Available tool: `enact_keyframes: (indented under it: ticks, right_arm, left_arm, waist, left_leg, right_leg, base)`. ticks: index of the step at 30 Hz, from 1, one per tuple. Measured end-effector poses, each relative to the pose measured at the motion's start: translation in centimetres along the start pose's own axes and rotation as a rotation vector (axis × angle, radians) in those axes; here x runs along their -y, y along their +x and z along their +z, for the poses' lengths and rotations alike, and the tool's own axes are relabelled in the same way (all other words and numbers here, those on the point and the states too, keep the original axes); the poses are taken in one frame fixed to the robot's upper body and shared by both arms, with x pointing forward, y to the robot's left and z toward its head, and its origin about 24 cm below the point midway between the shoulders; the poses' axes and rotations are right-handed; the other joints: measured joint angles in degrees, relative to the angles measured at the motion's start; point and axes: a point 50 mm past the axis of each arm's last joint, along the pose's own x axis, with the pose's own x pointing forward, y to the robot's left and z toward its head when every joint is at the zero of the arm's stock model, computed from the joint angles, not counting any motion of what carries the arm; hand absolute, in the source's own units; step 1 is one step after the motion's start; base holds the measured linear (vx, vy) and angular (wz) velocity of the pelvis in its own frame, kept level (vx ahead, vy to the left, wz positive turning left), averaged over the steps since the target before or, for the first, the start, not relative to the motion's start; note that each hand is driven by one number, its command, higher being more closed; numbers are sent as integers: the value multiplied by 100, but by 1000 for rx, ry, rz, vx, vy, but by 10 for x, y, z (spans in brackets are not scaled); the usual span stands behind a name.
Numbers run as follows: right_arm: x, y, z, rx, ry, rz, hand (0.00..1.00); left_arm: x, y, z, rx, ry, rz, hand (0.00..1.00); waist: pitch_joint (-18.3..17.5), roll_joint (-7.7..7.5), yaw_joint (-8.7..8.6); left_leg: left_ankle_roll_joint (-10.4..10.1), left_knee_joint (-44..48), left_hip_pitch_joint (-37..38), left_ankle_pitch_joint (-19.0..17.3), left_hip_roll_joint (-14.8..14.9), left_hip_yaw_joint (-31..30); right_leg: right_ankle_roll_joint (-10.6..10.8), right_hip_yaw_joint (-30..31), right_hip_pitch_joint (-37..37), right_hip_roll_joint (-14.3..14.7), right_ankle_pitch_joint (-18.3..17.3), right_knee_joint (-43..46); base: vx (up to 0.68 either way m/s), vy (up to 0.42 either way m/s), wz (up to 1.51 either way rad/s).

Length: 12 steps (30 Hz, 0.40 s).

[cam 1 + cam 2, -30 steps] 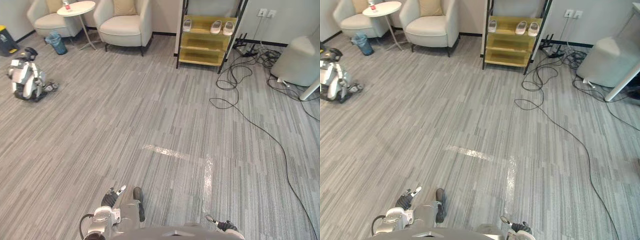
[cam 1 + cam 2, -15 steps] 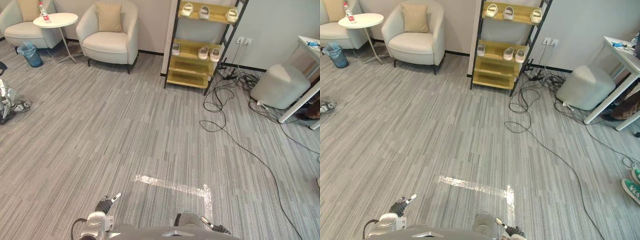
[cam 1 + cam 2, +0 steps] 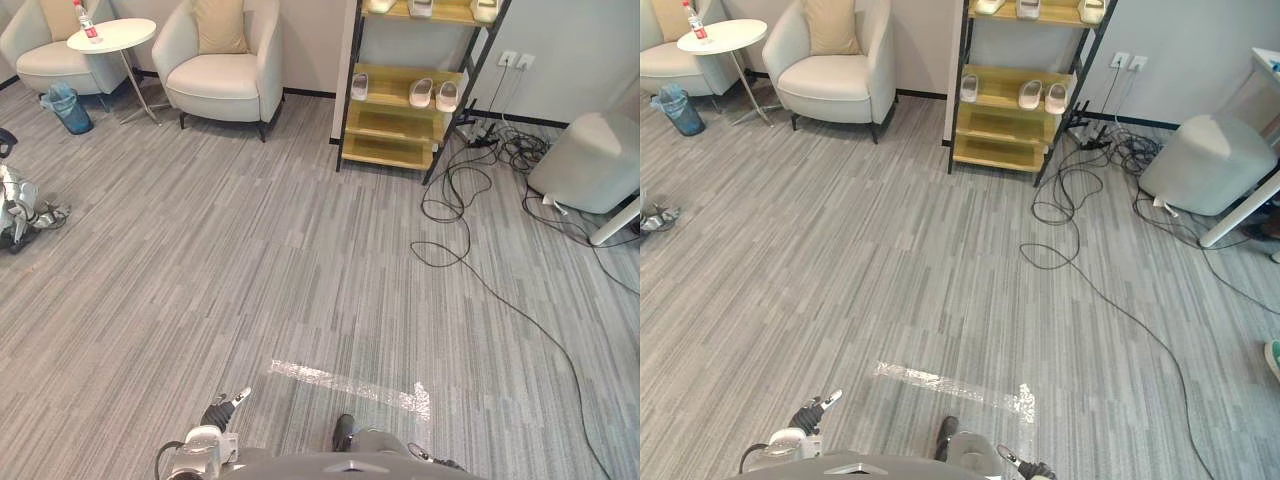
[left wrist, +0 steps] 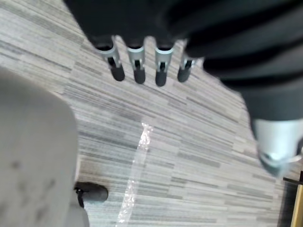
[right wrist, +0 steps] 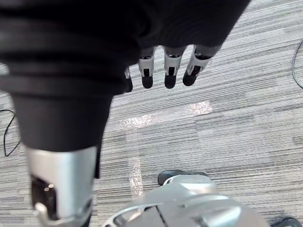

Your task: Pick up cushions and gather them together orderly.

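Note:
A tan cushion [image 3: 220, 22] stands against the back of the nearer cream armchair [image 3: 222, 85] at the far left of the room. A second tan cushion [image 3: 55, 12] sits in the farther armchair [image 3: 40, 58]. Both are several steps away from me. My left hand [image 3: 222, 411] hangs low at the bottom of the eye views, its fingers [image 4: 137, 66] relaxed over bare carpet with nothing in them. My right hand [image 3: 1025, 466] shows at the bottom edge, its fingers [image 5: 165, 71] likewise loose and holding nothing.
A round white side table [image 3: 110, 35] with a bottle stands between the armchairs, a blue bin [image 3: 65, 105] beside it. A wooden shoe rack [image 3: 410, 110] is at the far wall. Cables [image 3: 470, 200] trail across the carpet toward a grey pouffe [image 3: 590, 160]. A small robot [image 3: 15, 205] lies at the left.
The whole picture has shifted, so the camera has moved. Both hands stay hanging low and holding nothing.

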Motion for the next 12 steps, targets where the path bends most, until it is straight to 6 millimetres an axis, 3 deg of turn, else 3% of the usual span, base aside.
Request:
enact_keyframes:
  ticks: [2,3,5,12]
  right_arm:
    - [1,0,-1,-4,9,-2,0]
    - [2,-2,-9,-21,10,-10,0]
    - [5,-2,-14,-37,28,-22,0]
    - [7,-2,-14,-36,18,-26,0]
  left_arm:
    - [0,0,2,6,1,0,0]
    - [-3,0,0,3,13,4,0]
    - [-2,0,-2,-6,14,3,0]
    - [-4,0,-7,-33,40,0,0]
  waist:
    - [60,11,21]
    - [-83,15,113]
    - [-106,19,83]
    - [-266,81,42]
  left_leg:
    - [-163,855,-328,117,105,7]
    - [195,-1451,-131,193,-360,-174]
    - [251,-1700,36,236,-502,-170]
    - [257,-1739,242,253,-634,-366]
  right_leg:
    - [-15,95,141,36,9,-45]
    - [429,893,557,-190,450,-724]
    - [479,885,663,-282,471,-857]
    - [488,864,959,-322,479,-1152]
  base:
    - [223,287,-45]
    - [469,609,-85]
    - [313,364,-38]
    - [152,37,5]
